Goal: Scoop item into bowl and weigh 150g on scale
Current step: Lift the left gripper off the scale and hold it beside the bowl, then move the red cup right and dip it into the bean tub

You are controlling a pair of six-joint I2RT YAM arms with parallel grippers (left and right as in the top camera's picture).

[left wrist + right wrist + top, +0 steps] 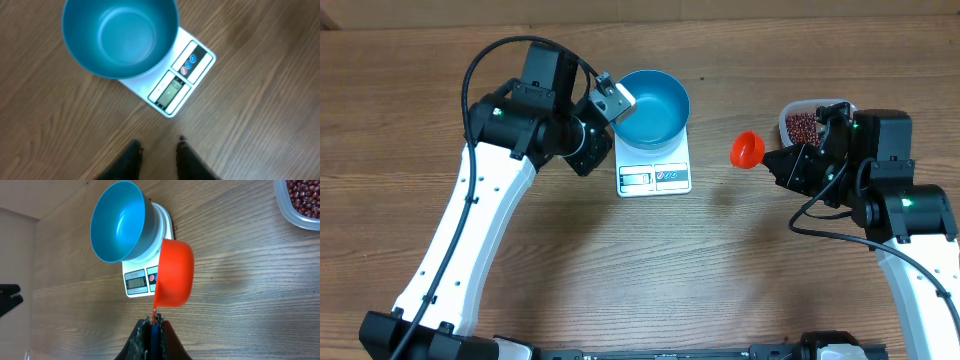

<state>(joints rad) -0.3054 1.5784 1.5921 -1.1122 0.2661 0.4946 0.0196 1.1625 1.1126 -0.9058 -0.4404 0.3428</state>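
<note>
A: What are the claws doing?

B: The left claw (157, 150) stands spread, with nothing between its fingers (132, 152). It hangs over the bare table (260, 100) just beside the scale (172, 85). The right claw (154, 325) is pressed together on the thin handle of a red scoop (175, 272).

A: And the bowl?

B: The blue bowl (655, 105) sits on the far part of the white scale, in the middle of the table. That leaves the display strip along the near edge uncovered. The bowl's bottom is smooth and blue, without a single bean in it.

A: Where are the beans, then?

B: The beans (302, 195) lie in a clear tub (805, 122) at the far right. The scoop hangs between the scale and the tub, apart from both. No beans show in it, though its inside is hardly visible.

A: So how far along is the job?

B: Early, by the look of it. The bowl is in place on the scale and the scoop is in hand. Dipping into the tub, pouring into the bowl and bringing the weight to the target all appear to be left. The display is too small to read.
</note>
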